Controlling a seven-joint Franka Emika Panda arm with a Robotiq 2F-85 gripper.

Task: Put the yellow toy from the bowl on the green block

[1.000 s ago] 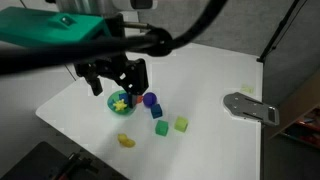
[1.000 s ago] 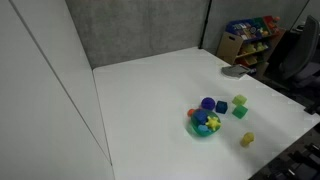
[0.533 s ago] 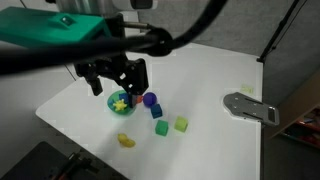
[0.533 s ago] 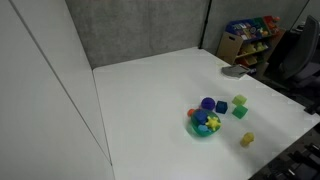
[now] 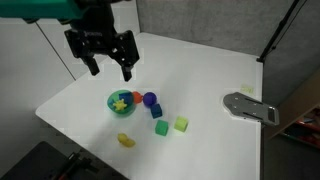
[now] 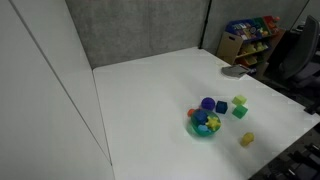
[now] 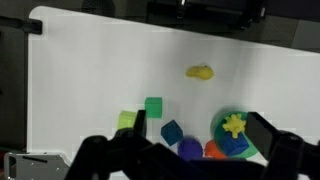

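Note:
The yellow toy (image 5: 121, 101) is a spiky star lying in the teal bowl (image 5: 111, 97) with a blue piece beside it. It shows in the bowl in the other exterior view too (image 6: 212, 123) and in the wrist view (image 7: 234, 125). The green block (image 5: 160, 128) sits on the white table a short way from the bowl, next to a lime cube (image 5: 181, 124); it also shows in the wrist view (image 7: 153, 106). My gripper (image 5: 111, 72) is open and empty, hovering well above the bowl, and its fingers frame the wrist view (image 7: 200, 128).
A purple ball (image 5: 149, 99), an orange piece (image 5: 138, 96) and a blue cube (image 5: 154, 111) crowd the bowl's side. A rounded yellow lump (image 5: 125, 140) lies near the table's front edge. A grey metal part (image 5: 250, 106) lies far off.
My gripper has shifted a little sideways, still high above the bowl. It stays open. The toys and the bowl have not moved.

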